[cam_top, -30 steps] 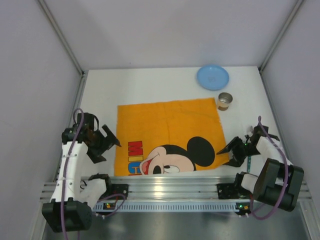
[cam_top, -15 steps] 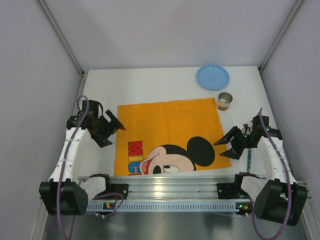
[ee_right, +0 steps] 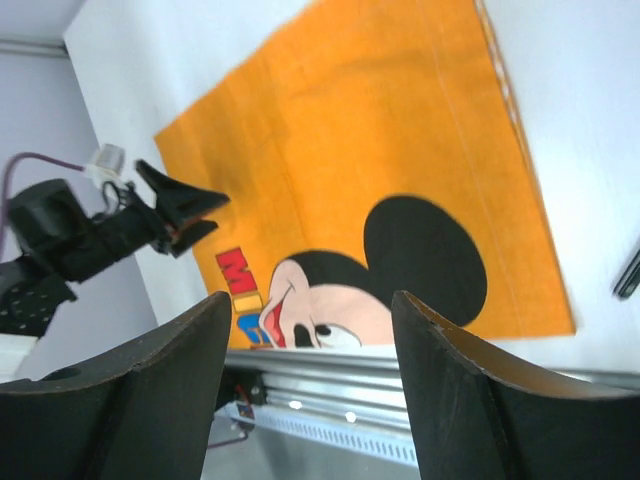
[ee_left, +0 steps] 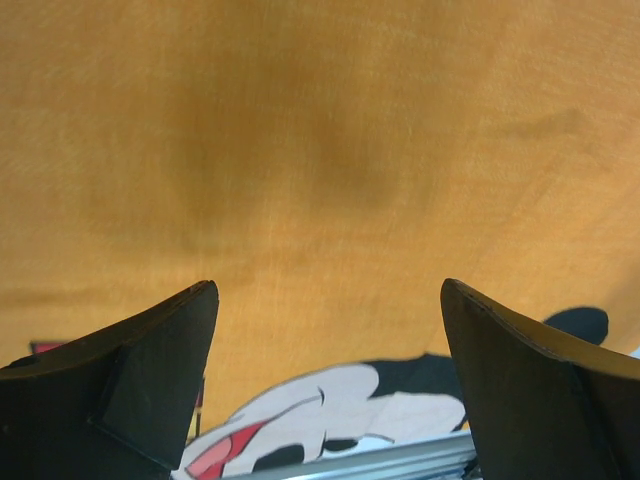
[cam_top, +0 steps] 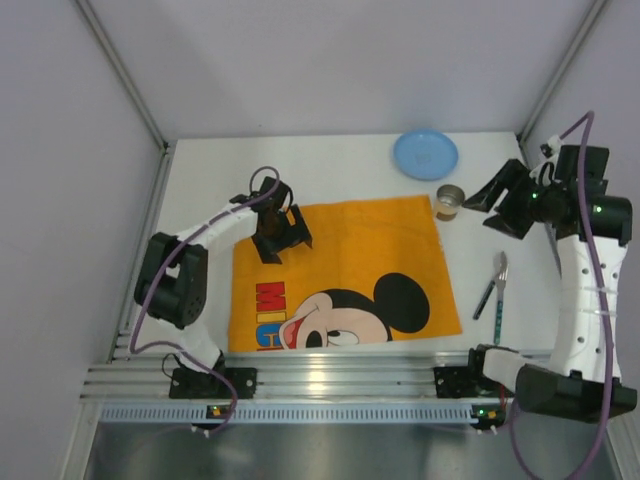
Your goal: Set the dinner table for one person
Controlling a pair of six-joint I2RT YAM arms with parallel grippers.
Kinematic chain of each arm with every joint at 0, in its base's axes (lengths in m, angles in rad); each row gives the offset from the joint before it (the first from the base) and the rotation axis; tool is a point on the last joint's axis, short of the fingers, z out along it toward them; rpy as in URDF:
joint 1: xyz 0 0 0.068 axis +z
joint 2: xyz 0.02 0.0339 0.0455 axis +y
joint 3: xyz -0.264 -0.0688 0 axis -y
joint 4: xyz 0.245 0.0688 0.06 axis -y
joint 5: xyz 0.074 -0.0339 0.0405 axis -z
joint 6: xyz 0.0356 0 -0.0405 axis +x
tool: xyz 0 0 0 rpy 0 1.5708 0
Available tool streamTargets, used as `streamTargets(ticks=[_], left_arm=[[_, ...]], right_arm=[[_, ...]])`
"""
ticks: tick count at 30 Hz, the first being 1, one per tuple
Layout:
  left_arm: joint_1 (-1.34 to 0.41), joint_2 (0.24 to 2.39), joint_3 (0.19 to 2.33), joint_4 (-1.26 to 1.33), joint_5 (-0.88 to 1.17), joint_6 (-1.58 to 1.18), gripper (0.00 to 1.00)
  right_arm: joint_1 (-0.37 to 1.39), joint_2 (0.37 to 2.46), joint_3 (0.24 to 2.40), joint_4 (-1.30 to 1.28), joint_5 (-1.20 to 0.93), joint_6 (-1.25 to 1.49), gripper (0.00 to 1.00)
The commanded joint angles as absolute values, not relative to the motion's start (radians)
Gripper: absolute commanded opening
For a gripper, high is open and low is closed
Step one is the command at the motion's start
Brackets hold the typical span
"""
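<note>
The left gripper [cam_top: 285, 243] is held with jaws spread wide above the far left part of the orange placemat [cam_top: 345, 255], which is laid flat on the white dinner table [cam_top: 320, 170]. The right gripper [cam_top: 492, 208] is only part open, just beside the metal cup [cam_top: 451, 201].

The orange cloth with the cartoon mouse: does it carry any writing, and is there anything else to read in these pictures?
"MI": big red and yellow letters on the orange cartoon-mouse cloth placemat, near its front left corner. The blue letters after them are too unclear to read.
On the round blue plate: a faint mark in the middle, too small to read.
Nothing else is legible.
</note>
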State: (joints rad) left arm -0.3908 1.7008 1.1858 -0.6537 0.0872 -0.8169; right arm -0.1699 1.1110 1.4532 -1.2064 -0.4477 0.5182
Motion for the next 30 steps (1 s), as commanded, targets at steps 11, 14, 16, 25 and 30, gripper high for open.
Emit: streamTargets(ticks=[11, 14, 16, 25, 30], left_arm=[[-0.315, 2.023, 1.391, -0.515, 0.121, -0.744, 0.98], [-0.281, 2.048, 1.420, -0.528, 0.146, -0.723, 0.98], [-0.276, 2.040, 1.442, -0.543, 0.166, -0.712, 0.98], [-0.276, 1.876, 1.485, -0.609, 0.244, -0.724, 0.98], [-0.276, 1.778, 1.479, -0.641, 0.252, -0.715, 0.98]], right_arm=[[-0.160, 1.681, 1.996, -1.328, -0.334, 0.420, 0.65], [-0.160, 1.753, 1.996, -1.313, -0.279, 0.420, 0.64], [-0.158, 1.781, 1.977, -1.296, -0.250, 0.417, 0.64], [-0.156, 1.952, 1.905, -1.166, -0.173, 0.442, 0.62], [-0.143, 2.029, 1.928, -1.105, -0.175, 0.483, 0.60]])
